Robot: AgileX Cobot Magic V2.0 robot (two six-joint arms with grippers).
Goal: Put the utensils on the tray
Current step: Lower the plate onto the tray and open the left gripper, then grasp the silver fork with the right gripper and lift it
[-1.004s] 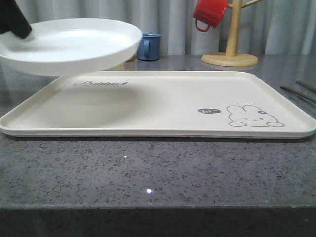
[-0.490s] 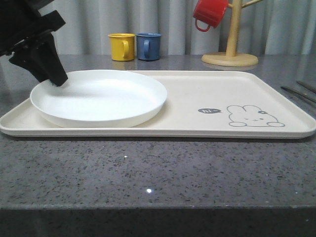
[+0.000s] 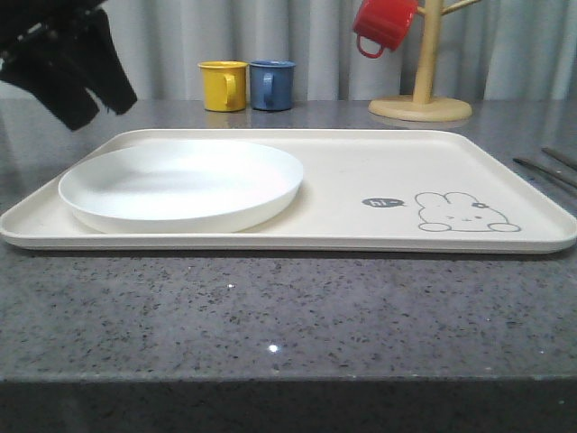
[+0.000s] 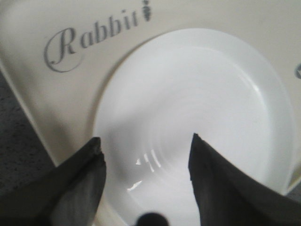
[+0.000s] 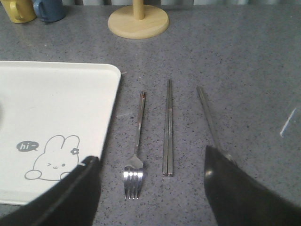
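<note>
Cream plastic dominates the grey speckled table [image 3: 288, 325]: the tray [image 3: 361, 171] with its grey rabbit drawing [image 3: 464, 213] lies flat, and a round white plate [image 3: 180, 185] rests on the tray's end farthest from the rabbit, next to the "Rabbit" script [image 4: 89, 37]. The left pincer [image 4: 146, 155] hangs above the plate with its jaws spread and nothing between them; from the front, the left arm [image 3: 68, 63] is a dark shape raised over that same end of the tray. Off the tray, on the bare table just past its rabbit end, lie the utensils: a fork [image 5: 136, 146] nearest the tray's rim, a pair of chopsticks [image 5: 168, 127] beside it, and a third long piece [image 5: 209, 117] farther out, its lower end hidden behind a finger. The right pincer [image 5: 150, 188] hovers over them, jaws parted and empty. Behind the tray stand a yellow mug [image 3: 223, 86], a blue mug [image 3: 272, 85] and a wooden mug tree [image 3: 422, 63] carrying a red mug [image 3: 383, 24].
</note>
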